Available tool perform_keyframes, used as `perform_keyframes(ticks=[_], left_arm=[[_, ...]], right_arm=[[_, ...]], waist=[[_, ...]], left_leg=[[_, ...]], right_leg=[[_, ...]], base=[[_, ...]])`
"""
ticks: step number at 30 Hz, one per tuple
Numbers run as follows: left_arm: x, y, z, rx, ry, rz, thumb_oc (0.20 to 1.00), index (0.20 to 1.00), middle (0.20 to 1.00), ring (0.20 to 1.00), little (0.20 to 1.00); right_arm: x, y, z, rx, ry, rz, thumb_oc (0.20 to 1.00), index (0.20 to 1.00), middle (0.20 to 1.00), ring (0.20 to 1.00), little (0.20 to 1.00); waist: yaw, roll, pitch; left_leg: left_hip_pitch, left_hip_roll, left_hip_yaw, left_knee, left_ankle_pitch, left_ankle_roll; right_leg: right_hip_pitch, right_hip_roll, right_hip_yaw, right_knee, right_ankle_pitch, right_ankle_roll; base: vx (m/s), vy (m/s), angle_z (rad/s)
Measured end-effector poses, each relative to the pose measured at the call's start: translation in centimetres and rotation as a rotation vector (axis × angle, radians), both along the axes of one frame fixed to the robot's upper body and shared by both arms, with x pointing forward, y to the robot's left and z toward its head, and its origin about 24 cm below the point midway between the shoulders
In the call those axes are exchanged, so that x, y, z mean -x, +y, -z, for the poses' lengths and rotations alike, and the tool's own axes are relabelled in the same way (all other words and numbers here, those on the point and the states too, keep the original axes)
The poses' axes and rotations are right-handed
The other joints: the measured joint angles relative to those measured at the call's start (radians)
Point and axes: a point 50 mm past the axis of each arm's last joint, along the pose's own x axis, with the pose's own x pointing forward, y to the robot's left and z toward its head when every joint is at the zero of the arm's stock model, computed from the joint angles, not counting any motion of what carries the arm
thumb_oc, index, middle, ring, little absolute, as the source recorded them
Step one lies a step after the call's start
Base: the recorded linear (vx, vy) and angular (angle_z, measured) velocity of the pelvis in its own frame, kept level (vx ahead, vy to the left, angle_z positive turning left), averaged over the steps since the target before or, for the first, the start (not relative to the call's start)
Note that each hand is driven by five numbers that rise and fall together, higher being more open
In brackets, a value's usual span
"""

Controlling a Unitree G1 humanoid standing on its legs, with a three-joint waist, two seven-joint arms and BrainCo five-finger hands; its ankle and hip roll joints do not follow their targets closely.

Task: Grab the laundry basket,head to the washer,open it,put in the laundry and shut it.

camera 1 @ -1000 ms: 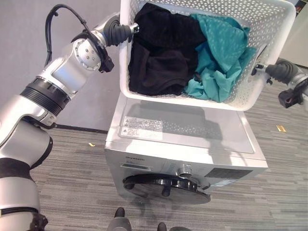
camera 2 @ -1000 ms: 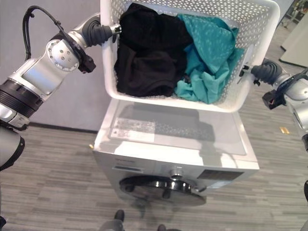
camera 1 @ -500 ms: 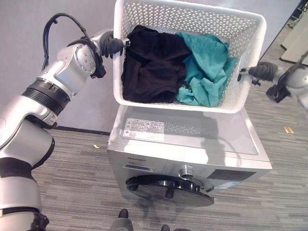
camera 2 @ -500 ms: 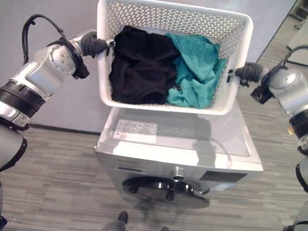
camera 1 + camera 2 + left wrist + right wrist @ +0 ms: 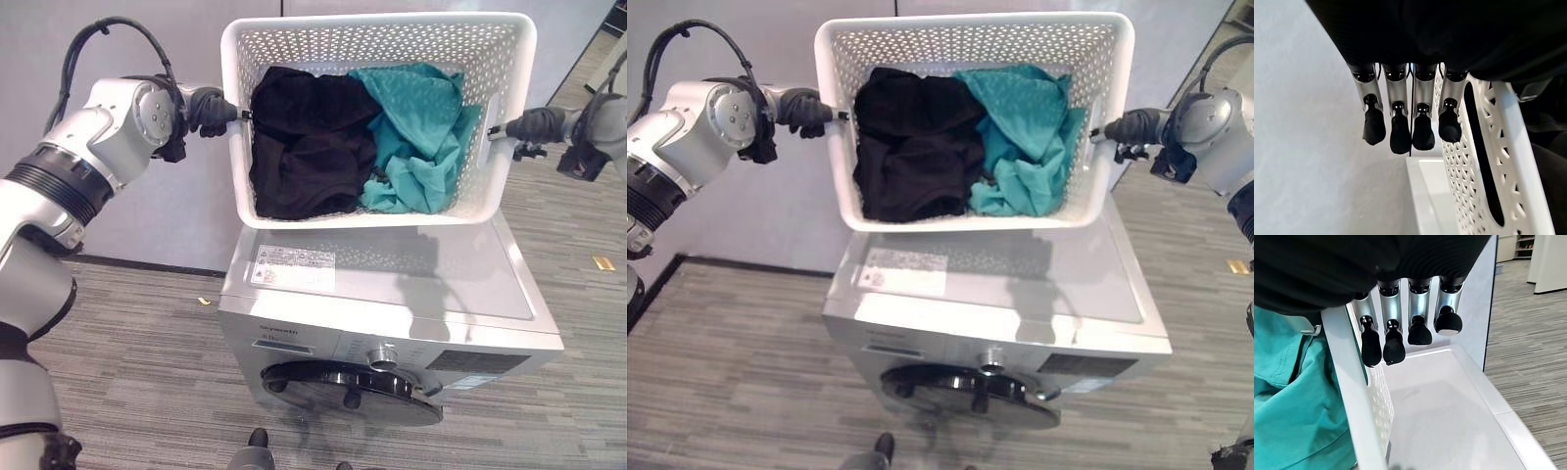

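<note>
Washer (image 5: 392, 294) sits closest, round door (image 5: 353, 380) ajar, on grey striped carpet (image 5: 137, 343). Compared to a second ago the white laundry basket (image 5: 377, 211) has levelled out and hangs above the washer top. The left hand (image 5: 211, 106) and right hand (image 5: 534, 125) grip its end rims, fingers straight. Black clothes (image 5: 299, 147) and teal ones (image 5: 421, 137) inside, grey wall (image 5: 147, 215) behind.

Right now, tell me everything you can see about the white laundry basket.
The laundry basket is white perforated plastic, rectangular, with slot handles in its end walls. It is held in the air above the washer's top, tipped toward the camera. The left robot hand and right robot hand meet its two ends. Inside lie black clothing and teal clothing.
</note>
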Motion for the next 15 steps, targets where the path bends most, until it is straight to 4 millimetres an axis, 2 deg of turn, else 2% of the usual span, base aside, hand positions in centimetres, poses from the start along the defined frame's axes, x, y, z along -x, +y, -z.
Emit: perform_keyframes(ticks=[4, 15], left_arm=[[0.23, 0.31, -0.57, 0.001, -0.01, 0.01, 0.2, 0.2, 0.2, 0.2, 0.2], [0.24, 0.24, -0.56, 0.021, -0.005, 0.017, 0.2, 0.2, 0.2, 0.2, 0.2]], right_arm=[[0.03, 0.1, -0.11, -0.006, -0.006, -0.018, 0.2, 0.2, 0.2, 0.2, 0.2], [0.13, -0.07, -0.2, -0.017, -0.01, -0.015, 0.2, 0.2, 0.2, 0.2, 0.2]], waist=[[0.003, 0.002, -0.002], [0.01, 0.01, -0.007]], left_leg=[[-0.001, -0.002, -0.008, -0.001, 0.0, 0.0], [-0.001, -0.002, -0.015, -0.014, 0.006, -0.003]], right_leg=[[0.001, 0.0, -0.004, 0.0, 0.0, 0.0], [-0.001, 0.001, -0.009, -0.003, 0.0, -0.001]], base=[[0.02, 0.008, 0.02], [0.0, 0.004, 0.01]])
